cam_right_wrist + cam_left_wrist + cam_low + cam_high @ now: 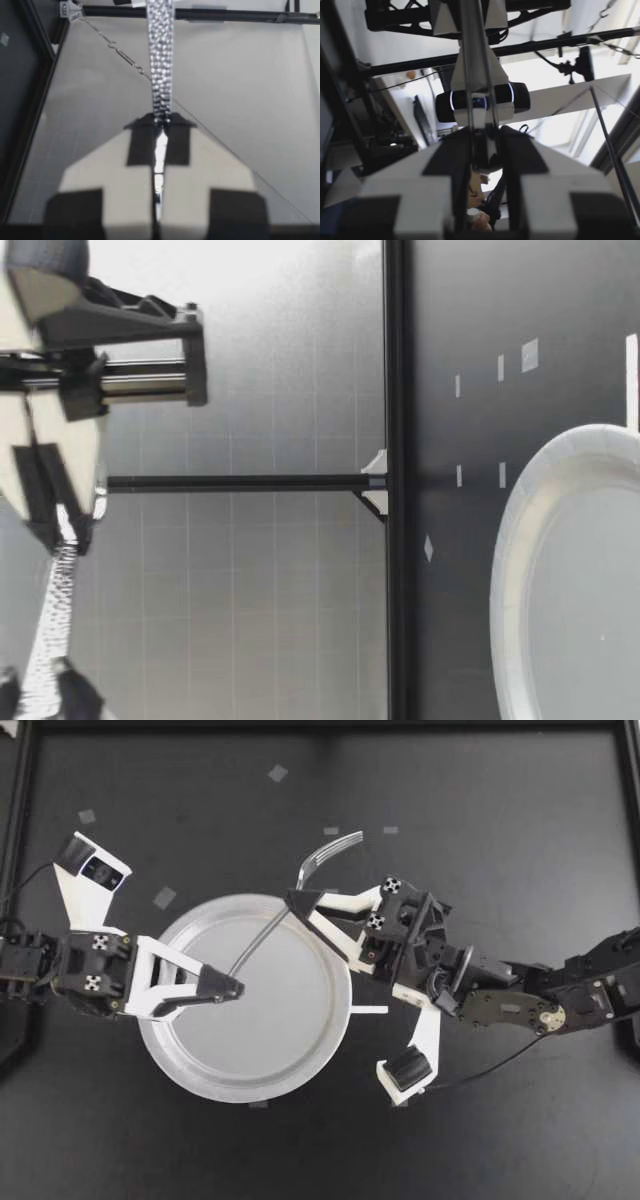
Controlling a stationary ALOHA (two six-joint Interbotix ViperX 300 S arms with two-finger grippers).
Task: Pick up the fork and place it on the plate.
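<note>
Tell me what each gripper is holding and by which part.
Both hold the fork: my left gripper pinches the handle's end, my right gripper clamps the neck below the tines.

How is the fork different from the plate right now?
The fork is thin, shiny metal; the plate is wide, round and white. The fork is held up in the air by my left gripper and my right gripper; the plate lies flat on the table. Both look pale against the dark table.

Left tool and right tool, both pinched closed midair.
</note>
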